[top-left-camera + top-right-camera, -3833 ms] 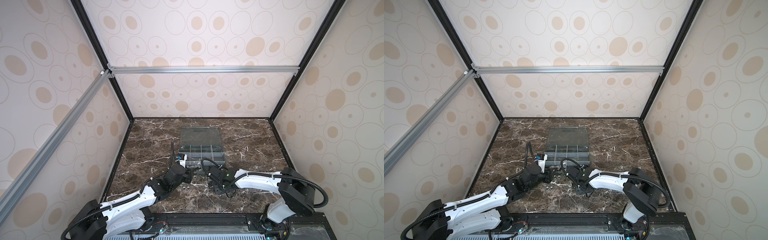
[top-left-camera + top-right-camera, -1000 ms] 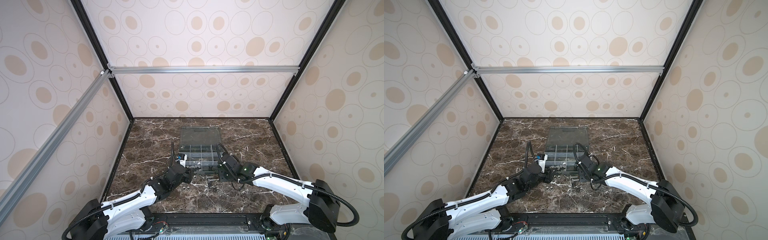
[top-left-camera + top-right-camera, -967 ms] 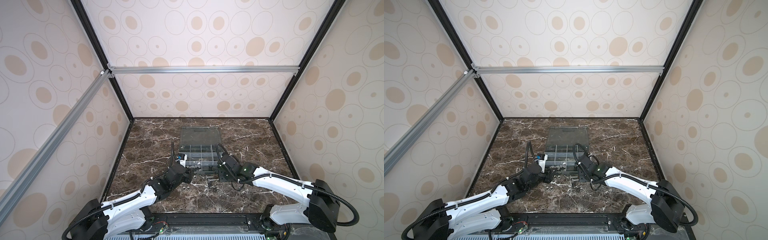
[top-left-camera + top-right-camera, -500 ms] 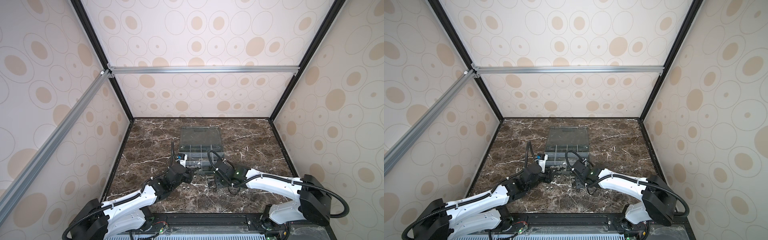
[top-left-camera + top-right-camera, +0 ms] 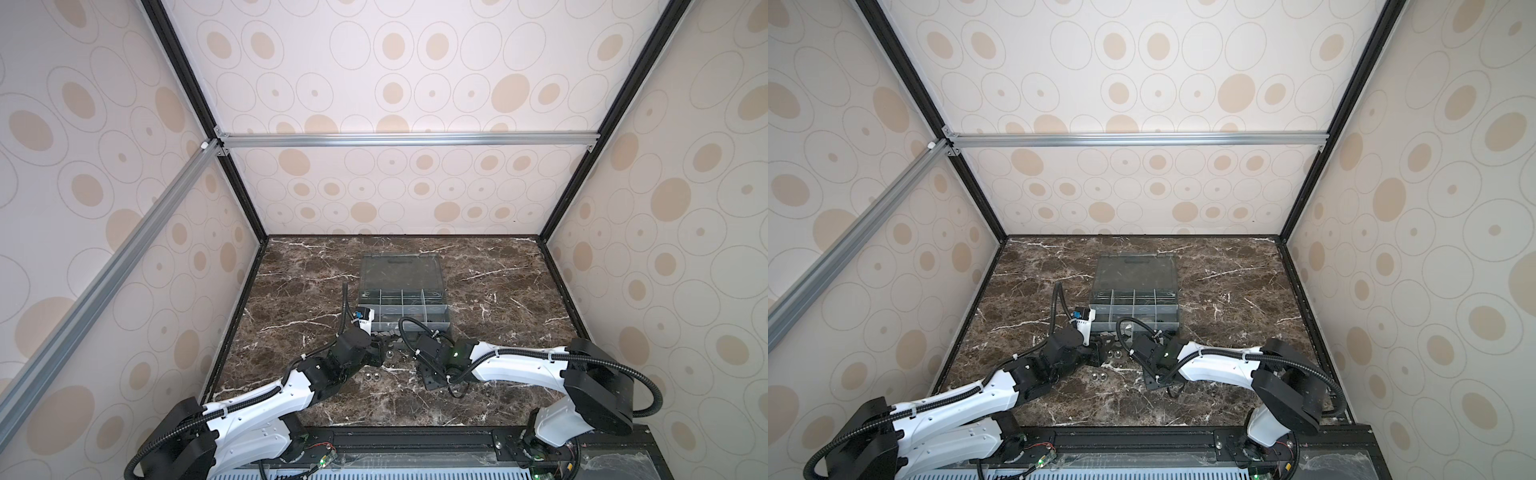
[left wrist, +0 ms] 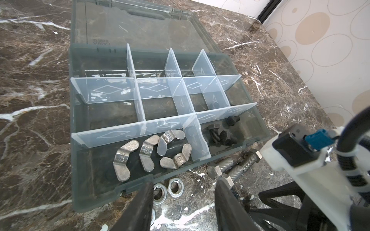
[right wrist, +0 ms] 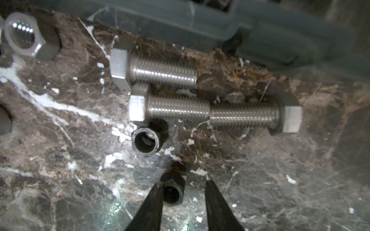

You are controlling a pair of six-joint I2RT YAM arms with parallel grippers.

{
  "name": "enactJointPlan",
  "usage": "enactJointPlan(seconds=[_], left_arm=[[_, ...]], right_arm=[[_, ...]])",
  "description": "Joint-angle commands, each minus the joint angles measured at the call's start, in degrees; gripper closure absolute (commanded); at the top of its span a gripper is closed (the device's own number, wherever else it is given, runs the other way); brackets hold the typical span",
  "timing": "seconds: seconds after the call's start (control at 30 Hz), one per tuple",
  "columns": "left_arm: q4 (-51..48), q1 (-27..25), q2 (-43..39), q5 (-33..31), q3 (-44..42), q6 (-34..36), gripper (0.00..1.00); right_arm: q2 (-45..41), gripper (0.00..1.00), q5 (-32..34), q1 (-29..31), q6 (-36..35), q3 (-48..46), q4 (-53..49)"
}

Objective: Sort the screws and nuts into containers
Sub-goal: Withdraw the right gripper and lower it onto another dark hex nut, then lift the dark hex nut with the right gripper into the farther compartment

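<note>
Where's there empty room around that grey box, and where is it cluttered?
In the box, the middle-row compartments behind the wing nuts and black bolts look free; so does the marble table either side. Crowded: the strip along its front wall: silver bolts, hex nuts.

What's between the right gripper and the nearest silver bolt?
Right wrist view: one black nut stands on the marble beside the head of that silver bolt. A second black nut sits between the open fingers of the right gripper.

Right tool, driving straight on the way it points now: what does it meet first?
Probably the small black nut sitting between the open jaws of the right tool; beyond it lies a second black nut. Depth is unclear.
</note>
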Motion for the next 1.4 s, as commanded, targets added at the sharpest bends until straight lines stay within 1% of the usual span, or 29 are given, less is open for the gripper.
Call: enactJointPlan(seconds=[0.0, 0.3, 0.53, 0.7, 0.8, 0.9, 0.97, 1.03, 1.17, 1.23, 1.37], left_arm=[[1.14, 0.46, -1.12, -0.49, -0.14, -1.04, 0.50], [0.79, 0.47, -2.17, -0.63, -0.77, -1.20, 0.50], [0.52, 0.49, -2.60, -0.67, -1.04, -1.35, 0.50], [0.75, 0.44, -2.72, -0.93, -1.02, -1.37, 0.50], [0.98, 0.44, -2.45, -0.61, -0.86, -1.57, 0.50], [1.10, 0.46, -1.99, 0.13, -0.53, -1.29, 0.50], [1.12, 0.44, -1.52, 0.53, -0.38, -1.09, 0.50], [0.69, 0.47, -1.08, 0.89, -0.16, -0.88, 0.50], [1.07, 0.46, -0.71, 1.64, 0.10, -0.80, 0.51], [1.30, 0.44, -0.62, 2.00, 0.24, -0.96, 0.50], [1.40, 0.44, -0.29, 2.71, 0.12, -1.52, 0.51]], right_arm=[[1.57, 0.63, -0.47, 0.85, 1.39, 0.31, -0.20], [3.25, 0.68, -0.55, 1.53, 2.18, 0.40, -0.24], [3.83, 0.75, -0.25, 1.84, 2.88, 0.35, -0.16], [2.99, 0.77, 0.56, 1.84, 2.92, 0.41, 0.04], [1.38, 0.77, 2.37, 1.84, 2.27, 0.99, -0.61], [-0.71, 0.77, 5.21, 1.33, -0.80, 3.04, -2.91], [-1.99, 0.77, 6.39, -0.38, -3.33, 5.05, -4.50], [-3.65, 0.77, 6.91, -3.62, -6.29, 7.04, -4.65], [-5.33, 0.77, 8.44, -10.22, -12.32, 10.42, -1.15], [-4.42, 0.77, 8.49, -13.35, -14.52, 12.21, 0.17], [0.16, 0.77, 4.96, -19.02, -16.37, 15.78, 1.26]])
